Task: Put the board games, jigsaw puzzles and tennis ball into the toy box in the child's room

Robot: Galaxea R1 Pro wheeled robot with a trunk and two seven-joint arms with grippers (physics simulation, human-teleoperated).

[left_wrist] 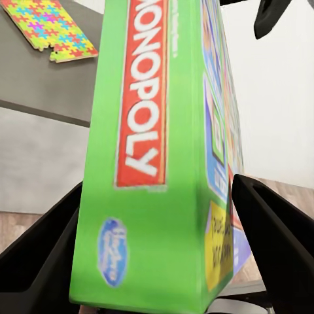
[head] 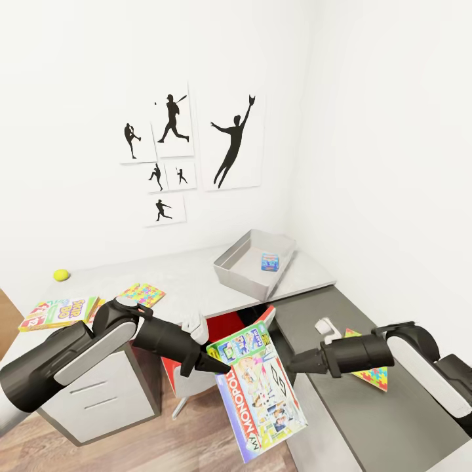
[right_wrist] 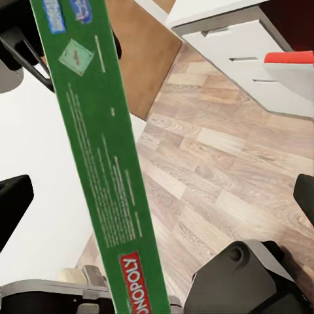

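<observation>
1. My left gripper (left_wrist: 157, 248) is closed onto the Monopoly box (head: 259, 393); in the left wrist view its green edge sits between the two fingers (left_wrist: 275, 229), one pad on each broad face.
2. My right gripper (head: 293, 362) stands with its jaws wide apart. In the right wrist view the box's long green side (right_wrist: 108, 163) runs through the middle of the gap, and neither fingertip (right_wrist: 14, 203) looks to be touching it (I can't be certain at the far face).
3. The box hangs in the air between the two grippers, tilted, its printed face toward the head camera, held by one corner region only.
4. Handling, as I judge it: stiff cardboard, light for its size, glossy and so a bit slippery. Held at one end it will want to swing. Best hold is across the thin dimension near an edge, with the second gripper on the opposite edge.
5. Beyond the jaws: toy box (head: 252, 262), a grey tray on the table (head: 190, 282), with one small item already inside.
6. Farther out on the table past the left arm: a jigsaw puzzle (head: 141, 294), a board game (head: 59, 313), the tennis ball (head: 61, 275).
7. Beside my right arm, another jigsaw puzzle (head: 372, 377) lies on the dark surface.
</observation>
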